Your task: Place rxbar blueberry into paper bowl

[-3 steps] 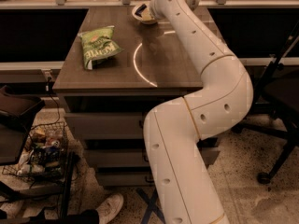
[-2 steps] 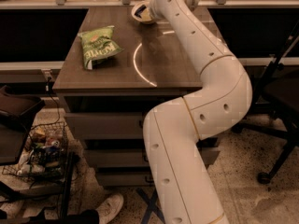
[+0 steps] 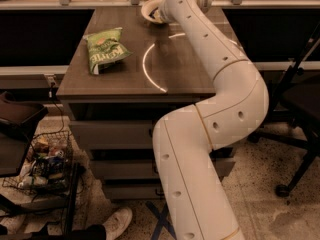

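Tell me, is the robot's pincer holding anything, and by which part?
I cannot tell. The pincer sits over the paper bowl at the table's far edge, mostly hidden behind the arm, so no hold shows.

The dark wood table (image 3: 115, 79) carries a green chip bag (image 3: 105, 49) near its left edge and the paper bowl (image 3: 148, 8) at its far edge, well apart. A pale curved streak (image 3: 145, 69) shines on the top between them. The gripper (image 3: 159, 16) sits at the bowl, mostly hidden.
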